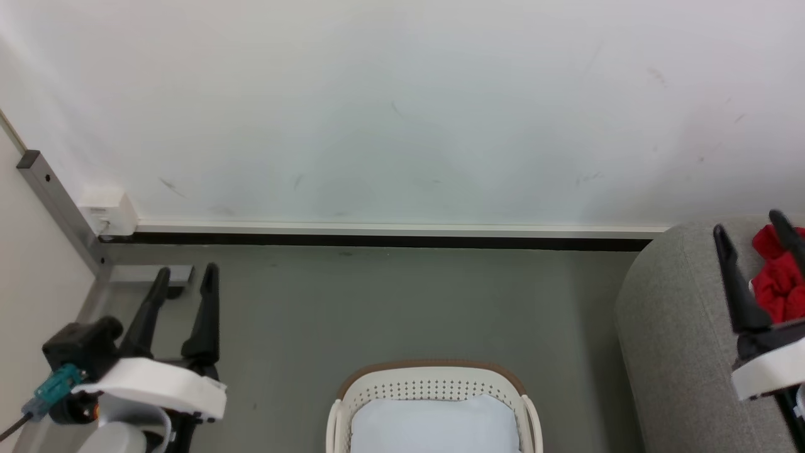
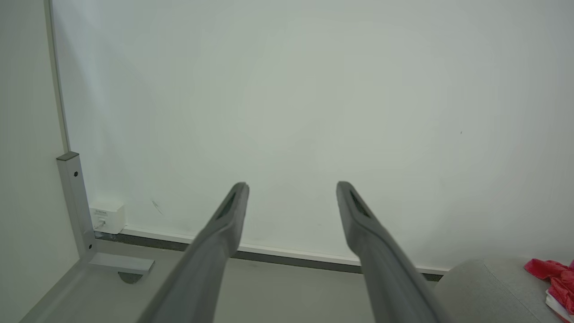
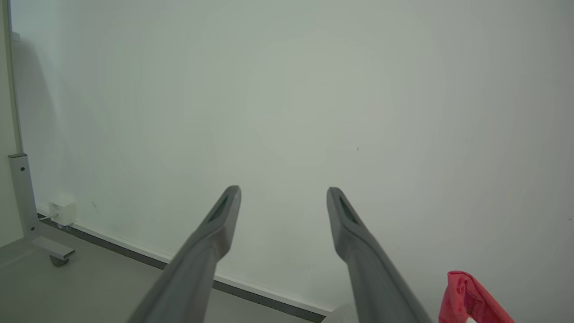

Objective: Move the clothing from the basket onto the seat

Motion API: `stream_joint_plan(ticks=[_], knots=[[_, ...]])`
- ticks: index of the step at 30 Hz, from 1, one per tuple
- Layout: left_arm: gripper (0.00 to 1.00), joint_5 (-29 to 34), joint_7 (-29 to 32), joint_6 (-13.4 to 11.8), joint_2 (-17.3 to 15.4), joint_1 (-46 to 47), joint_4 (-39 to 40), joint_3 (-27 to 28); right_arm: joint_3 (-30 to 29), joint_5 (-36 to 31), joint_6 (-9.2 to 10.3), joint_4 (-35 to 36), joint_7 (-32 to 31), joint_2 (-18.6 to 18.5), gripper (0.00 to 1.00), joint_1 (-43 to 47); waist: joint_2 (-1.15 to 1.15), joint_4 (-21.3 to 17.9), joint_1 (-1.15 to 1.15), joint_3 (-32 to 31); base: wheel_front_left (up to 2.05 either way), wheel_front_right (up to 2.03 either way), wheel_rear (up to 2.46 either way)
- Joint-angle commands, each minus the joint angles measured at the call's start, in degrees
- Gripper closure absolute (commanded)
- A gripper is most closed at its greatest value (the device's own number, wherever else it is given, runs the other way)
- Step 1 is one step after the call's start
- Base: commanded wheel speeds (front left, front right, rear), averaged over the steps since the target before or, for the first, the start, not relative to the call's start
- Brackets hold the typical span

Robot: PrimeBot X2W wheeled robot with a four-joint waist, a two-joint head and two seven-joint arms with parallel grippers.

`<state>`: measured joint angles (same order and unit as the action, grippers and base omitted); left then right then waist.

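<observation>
Bright red clothing (image 1: 778, 286), crumpled in a heap on top of the light-grey upholstered sofa (image 1: 679, 340) at the right edge of the head view, partly behind the dark fingers of the right gripper (image 1: 748, 223). A sliver of white trim at the heap's lower edge in the left wrist view. Right gripper raised over the sofa's rounded end, fingers spread wide, nothing clasped between them; contact between a finger and the red fabric impossible to judge. Left gripper (image 1: 187, 270) at the lower left of the head view, above the grey floor (image 1: 377, 302), fingers likewise spread wide and empty, pointing toward the white wall (image 1: 402, 94). White perforated laundry basket (image 1: 434, 385) with a brown rim at the bottom centre, on the floor between the two grippers and well apart from both. Inside it, a flat pale bluish-white liner cloth (image 1: 434, 425). At the far left, a grey metal post (image 1: 60, 201) leaning along the wall's edge, with a small white socket box (image 1: 110, 211) just beside it at the foot of the wall. Along the wall's base, a white skirting with a dark strip beneath it, up to the sofa.
</observation>
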<state>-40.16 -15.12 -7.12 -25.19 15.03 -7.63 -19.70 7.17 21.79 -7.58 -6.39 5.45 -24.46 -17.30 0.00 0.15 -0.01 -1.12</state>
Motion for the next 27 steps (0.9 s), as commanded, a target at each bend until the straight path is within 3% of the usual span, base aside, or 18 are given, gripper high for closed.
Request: stream_joint_plan(ticks=[1, 7, 13, 20, 27], knots=[[0.0, 1.6, 0.0, 0.0, 0.6, -2.4, 0.2, 1.6, -1.2, -1.7, 0.17, 1.1, 1.1, 2.5, 0.0, 3.4, 0.0, 0.1, 0.01, -0.2, 0.0, 0.0, 0.0], [0.0, 5.4, 0.0, 2.6, 3.9, -8.5, -0.1, 5.9, -5.2, -6.2, 0.16, 3.4, 6.0, 12.2, 0.0, 12.4, 0.0, 0.4, 0.01, -0.2, 0.0, 0.0, 0.0], [0.0, 10.2, 0.0, 5.8, 7.9, -11.6, -2.0, 8.7, -5.9, -7.7, 0.16, 2.3, 9.0, 19.1, 0.0, 17.0, 0.0, -0.4, 0.01, -0.1, 0.0, 0.0, 0.0], [0.0, 15.8, 0.0, 9.2, 11.5, -13.6, -2.9, 12.4, -3.0, -9.1, 0.16, -0.3, 9.7, 21.1, 0.0, 16.7, 0.0, -1.5, 0.01, 0.2, 0.0, 0.0, 0.0], [0.0, 19.5, 0.0, 11.5, 14.0, -13.3, -3.9, 15.0, -4.3, -8.5, 0.16, -0.4, 9.7, 21.6, 0.0, 15.1, 0.0, -1.4, 0.01, 0.4, 0.0, 0.0, 0.0]])
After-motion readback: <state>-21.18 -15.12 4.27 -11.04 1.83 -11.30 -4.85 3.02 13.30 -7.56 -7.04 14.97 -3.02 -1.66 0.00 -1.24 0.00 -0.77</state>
